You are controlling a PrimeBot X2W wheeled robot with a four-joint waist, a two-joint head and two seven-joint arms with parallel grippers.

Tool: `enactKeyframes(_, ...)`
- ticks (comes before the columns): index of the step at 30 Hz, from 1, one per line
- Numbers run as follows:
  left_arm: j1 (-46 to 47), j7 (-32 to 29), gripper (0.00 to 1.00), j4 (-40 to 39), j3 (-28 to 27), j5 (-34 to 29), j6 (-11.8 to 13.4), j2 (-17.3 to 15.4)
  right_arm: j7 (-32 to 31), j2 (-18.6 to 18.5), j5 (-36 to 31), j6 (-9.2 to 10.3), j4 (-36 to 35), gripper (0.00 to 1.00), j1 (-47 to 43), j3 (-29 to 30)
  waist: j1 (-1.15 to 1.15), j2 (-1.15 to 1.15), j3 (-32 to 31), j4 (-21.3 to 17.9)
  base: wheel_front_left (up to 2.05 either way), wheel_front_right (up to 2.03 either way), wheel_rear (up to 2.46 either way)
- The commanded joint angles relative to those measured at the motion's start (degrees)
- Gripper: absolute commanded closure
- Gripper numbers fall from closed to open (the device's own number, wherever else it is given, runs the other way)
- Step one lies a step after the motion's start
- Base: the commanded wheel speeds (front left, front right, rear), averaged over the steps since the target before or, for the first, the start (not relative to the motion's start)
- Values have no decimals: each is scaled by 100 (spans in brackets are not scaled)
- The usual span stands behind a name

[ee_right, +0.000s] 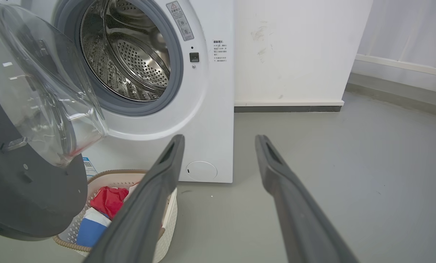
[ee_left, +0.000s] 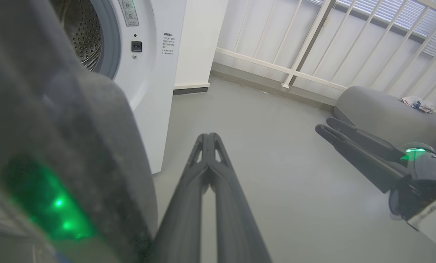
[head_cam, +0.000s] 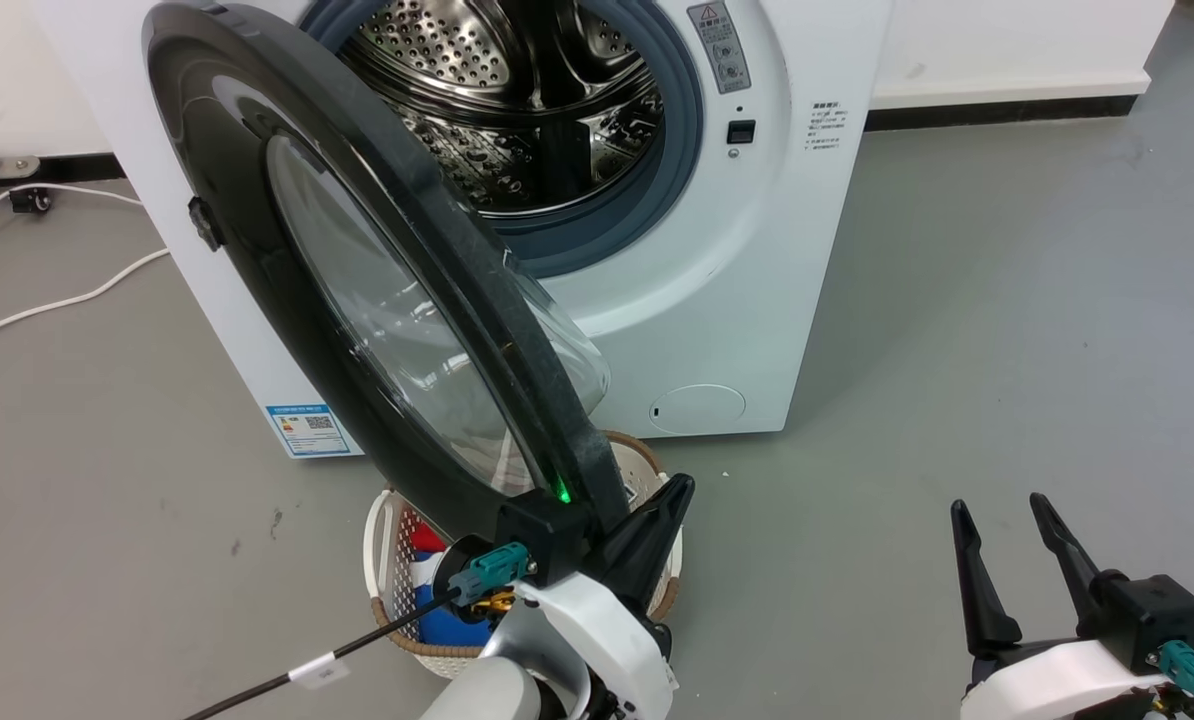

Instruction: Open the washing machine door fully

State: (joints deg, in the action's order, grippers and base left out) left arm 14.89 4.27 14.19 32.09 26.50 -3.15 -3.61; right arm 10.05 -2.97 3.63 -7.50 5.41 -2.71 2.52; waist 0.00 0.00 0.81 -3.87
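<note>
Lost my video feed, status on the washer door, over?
Left gripper shut, by inner rim of door. Right gripper open, apart. Door part open, not fully. Laundry basket on floor beneath it.

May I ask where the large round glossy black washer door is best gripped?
Probably the round glossy black door by its thick near rim, approached from its inner face: that edge stands free, whereas the bulging clear glass bowl is smooth.
</note>
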Motion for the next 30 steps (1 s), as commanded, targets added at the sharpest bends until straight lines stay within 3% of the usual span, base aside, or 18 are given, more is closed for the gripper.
enactKeyframes(1,-38,42,100,88,-207,36,166,-176,16,19,25,1,11,0,-8,4,0,0,-21,20,0,0,0)
enactKeyframes(18,-1070,-20,100,-975,-499,24,909,-629,91,19,-39,1,-27,0,-98,-38,0,0,-112,488,0,0,0)
enactKeyframes(30,-1860,-178,100,-2318,-520,-132,1402,-898,74,17,-41,1,-102,0,-216,118,0,0,-48,1332,0,0,0)
